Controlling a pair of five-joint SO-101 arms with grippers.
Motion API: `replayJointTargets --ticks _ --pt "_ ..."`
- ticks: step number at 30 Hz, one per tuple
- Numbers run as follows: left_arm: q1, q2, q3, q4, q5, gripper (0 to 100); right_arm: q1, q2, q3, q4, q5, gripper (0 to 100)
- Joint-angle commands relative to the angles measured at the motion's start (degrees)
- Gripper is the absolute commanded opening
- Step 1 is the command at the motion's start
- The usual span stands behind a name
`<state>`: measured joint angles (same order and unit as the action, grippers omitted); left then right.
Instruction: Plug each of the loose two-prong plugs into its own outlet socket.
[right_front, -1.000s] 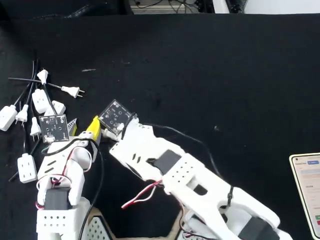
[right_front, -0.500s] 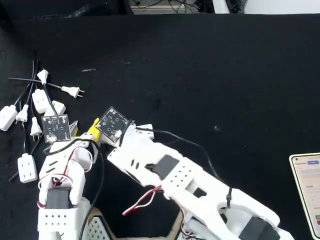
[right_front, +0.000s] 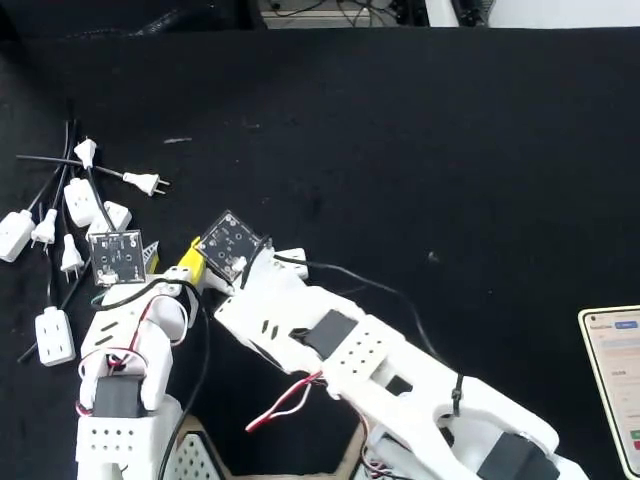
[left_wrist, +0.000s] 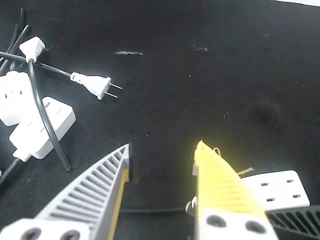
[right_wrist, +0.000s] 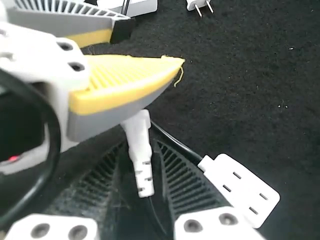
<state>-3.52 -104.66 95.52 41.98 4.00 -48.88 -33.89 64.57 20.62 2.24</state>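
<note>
Right pincer (right_wrist: 139, 148) clamps the two-prong plug (right_wrist: 141, 167), likely light, rigid, best held by its body; left pincer (left_wrist: 163, 147) stands open.

A white two-prong plug (right_wrist: 141, 170) sits clamped in the right claw (right_wrist: 138, 150). Its black cord (right_wrist: 172, 141) runs to a white socket block (right_wrist: 240, 189) lying flat on the worktop (right_front: 400, 150) just beside it. Far to the left lies a cluster (right_front: 80, 203) of white plugs and socket blocks on black cords. At the cluster's edge a loose plug (right_front: 146, 183) lies flat, its prongs bare.
</note>
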Motion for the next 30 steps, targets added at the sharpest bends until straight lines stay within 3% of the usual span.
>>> replayJointTargets --ticks 1,11,30 --pt "1.4 0.2 0.0 -0.4 -0.8 22 -0.9 -3.2 -1.0 -2.2 -0.5 1.1" --pt "1.4 0.2 0.0 -0.5 -0.8 22 -0.9 -11.8 2.7 -2.2 -1.7 1.1" --pt "5.1 0.3 0.0 0.6 -0.8 22 3.3 -12.0 4.4 -5.3 -5.5 1.1"
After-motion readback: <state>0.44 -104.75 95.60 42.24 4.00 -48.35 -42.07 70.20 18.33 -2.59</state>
